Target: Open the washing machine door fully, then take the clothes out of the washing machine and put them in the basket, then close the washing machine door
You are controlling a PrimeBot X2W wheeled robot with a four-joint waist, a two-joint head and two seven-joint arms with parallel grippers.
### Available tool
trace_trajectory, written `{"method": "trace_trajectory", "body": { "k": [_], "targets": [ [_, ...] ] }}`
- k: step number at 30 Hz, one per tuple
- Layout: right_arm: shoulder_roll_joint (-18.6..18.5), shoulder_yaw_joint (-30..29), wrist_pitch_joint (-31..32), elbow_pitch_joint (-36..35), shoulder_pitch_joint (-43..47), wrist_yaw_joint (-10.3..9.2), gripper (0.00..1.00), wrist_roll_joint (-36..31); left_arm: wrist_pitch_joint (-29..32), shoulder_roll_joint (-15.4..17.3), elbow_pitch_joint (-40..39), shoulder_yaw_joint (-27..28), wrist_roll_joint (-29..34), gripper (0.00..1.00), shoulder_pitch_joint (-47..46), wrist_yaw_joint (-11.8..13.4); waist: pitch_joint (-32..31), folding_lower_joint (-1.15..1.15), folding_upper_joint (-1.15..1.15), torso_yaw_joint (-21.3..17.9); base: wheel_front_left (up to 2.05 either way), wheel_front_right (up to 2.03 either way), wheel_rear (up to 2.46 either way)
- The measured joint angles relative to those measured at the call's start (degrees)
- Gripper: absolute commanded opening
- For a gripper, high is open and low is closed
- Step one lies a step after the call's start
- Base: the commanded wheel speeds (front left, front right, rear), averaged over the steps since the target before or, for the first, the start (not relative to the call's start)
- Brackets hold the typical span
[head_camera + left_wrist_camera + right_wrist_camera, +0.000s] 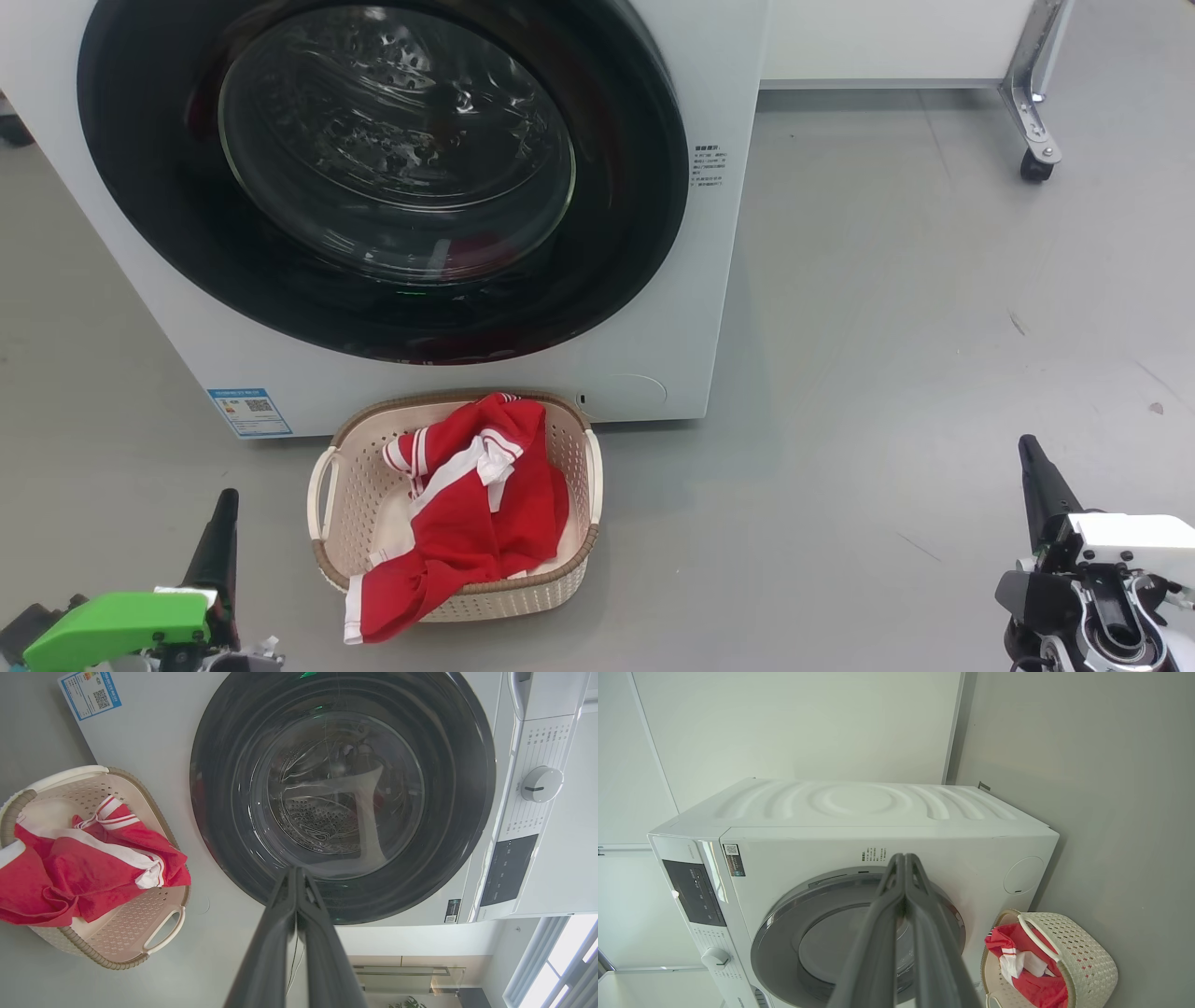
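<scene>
Clothes [467, 523] lay in the basket [523, 597], one hem draped over its front rim and liable to slip out; the washing machine door [383, 177] appeared shut, latching unconfirmed. Left pincer [226, 504] and right pincer [1030, 453] were both closed, empty, well clear.

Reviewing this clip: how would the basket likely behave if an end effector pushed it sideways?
The basket looks like thin perforated plastic on a smooth floor, so it is probably light and would slide. Low and wide, it seems unlikely to tip. The clothes hang over its near rim and might drag or slip out.
</scene>
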Motion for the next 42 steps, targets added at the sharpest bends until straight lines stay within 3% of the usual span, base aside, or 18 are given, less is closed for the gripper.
{"method": "trace_trajectory", "body": {
  "k": [42],
  "targets": [
    [0.05,-0.30,0.43,0.31,-0.04,0.31,0.00,0.00,0.34,-0.08,0.22,0.18,0.00,0.00,-0.16,-0.01,-0.01,0.00,0.00,0.00,0.00,0.00,0.00]
  ]
}}
